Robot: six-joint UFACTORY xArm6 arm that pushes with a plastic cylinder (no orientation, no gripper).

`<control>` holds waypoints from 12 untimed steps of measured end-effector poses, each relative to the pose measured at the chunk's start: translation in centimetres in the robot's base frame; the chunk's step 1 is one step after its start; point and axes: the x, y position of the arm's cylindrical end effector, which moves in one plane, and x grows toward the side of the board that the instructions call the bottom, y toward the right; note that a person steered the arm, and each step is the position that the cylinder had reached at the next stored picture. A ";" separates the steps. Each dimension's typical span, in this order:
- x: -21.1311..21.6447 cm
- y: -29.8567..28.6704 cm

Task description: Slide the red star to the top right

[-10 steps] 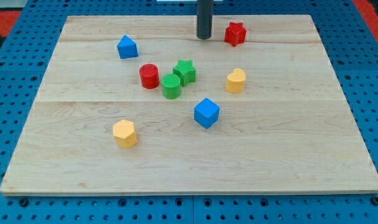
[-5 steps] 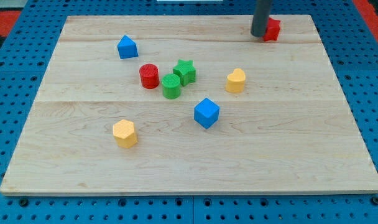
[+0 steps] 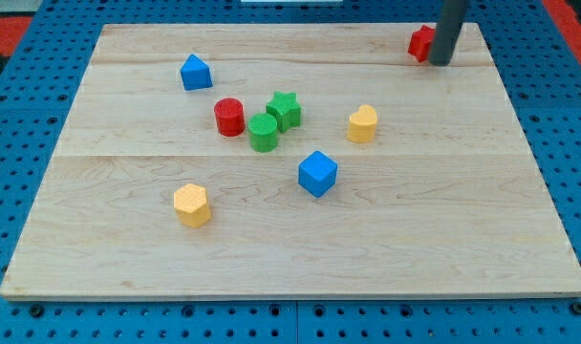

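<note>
Showing the scene: a pale wooden tabletop lay on a blue pegboard, with eight small blocks upon it.
Tool: a plain dark rod with nothing to open or close and nothing held; my tip rested in the upper right of the frame.
Red star: sat in the upper right of the frame near the tabletop's far edge, just to the left of the rod and partly hidden by it; whether the two touched could not be told.
Blue block: a peaked, house-like shape stood in the upper left of the frame.
Red cylinder: stood left of centre, just beside the green pair.
Green cylinder: touched the green star, which lay to its upper right.
Yellow heart-like block: lay right of centre, apart from the others.
Blue cube: lay near the middle of the frame, below the green pair.
Yellow faceted block: lay in the lower left of the frame, well apart from my tip.
</note>
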 end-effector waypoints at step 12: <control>-3.4 -0.3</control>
